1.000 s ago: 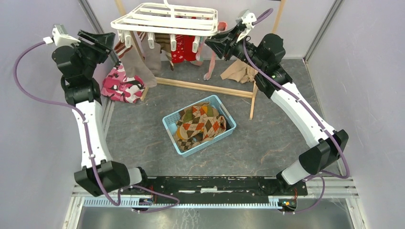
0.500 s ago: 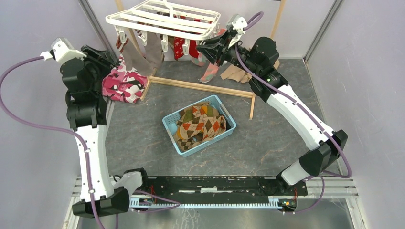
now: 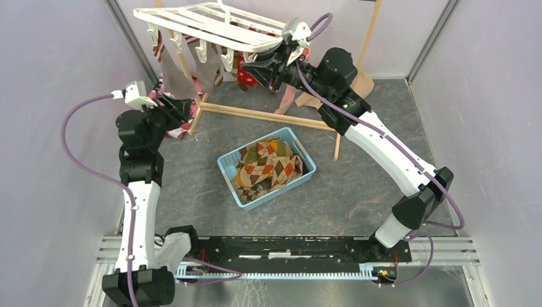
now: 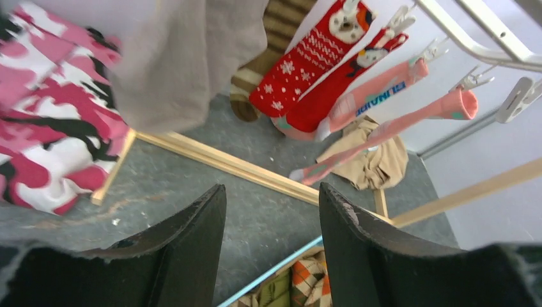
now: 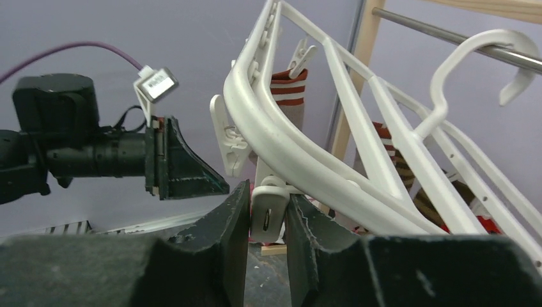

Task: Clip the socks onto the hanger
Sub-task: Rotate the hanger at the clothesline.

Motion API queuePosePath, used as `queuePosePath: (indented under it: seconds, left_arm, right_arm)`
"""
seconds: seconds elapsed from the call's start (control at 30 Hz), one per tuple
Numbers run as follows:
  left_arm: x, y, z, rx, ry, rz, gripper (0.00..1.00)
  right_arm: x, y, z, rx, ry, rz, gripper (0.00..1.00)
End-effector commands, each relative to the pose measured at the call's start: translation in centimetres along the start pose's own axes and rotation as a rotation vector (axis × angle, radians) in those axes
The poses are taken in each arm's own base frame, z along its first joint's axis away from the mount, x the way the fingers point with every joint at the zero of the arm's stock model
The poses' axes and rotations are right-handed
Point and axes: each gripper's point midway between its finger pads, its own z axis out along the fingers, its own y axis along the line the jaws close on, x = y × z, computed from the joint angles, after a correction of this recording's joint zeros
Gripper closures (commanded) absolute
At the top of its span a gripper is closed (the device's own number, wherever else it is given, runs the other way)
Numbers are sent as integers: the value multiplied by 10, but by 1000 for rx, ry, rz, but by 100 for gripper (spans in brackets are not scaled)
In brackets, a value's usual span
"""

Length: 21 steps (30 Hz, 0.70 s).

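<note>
This is a robotics lab test cell, not a home. Plain lavender walls framed by metal posts box in a grey stone-look mat. A left arm and a right arm, both white and black and trailing purple cables, are bolted to a slotted aluminium rail at the near edge, with a small white camera on the wrist. The only household things are laundry items set out inside this booth: a wooden pole rack, a white clip hanger and a blue basket.
</note>
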Motion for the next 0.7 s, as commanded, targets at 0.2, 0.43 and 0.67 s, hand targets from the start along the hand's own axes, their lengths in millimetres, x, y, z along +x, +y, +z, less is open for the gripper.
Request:
queuePosePath:
  seconds: [0.2, 0.43, 0.67]
  left_arm:
    - [-14, -32, 36, 240, -97, -124, 40]
    - [-13, -30, 67, 261, -58, -188, 43]
    - [-17, -23, 87, 233, -59, -211, 46]
  right_arm:
    - [-11, 1, 20, 24, -31, -4, 70]
    - [-6, 3, 10, 35, -9, -30, 62]
    - [-9, 6, -21, 68, 9, -118, 41]
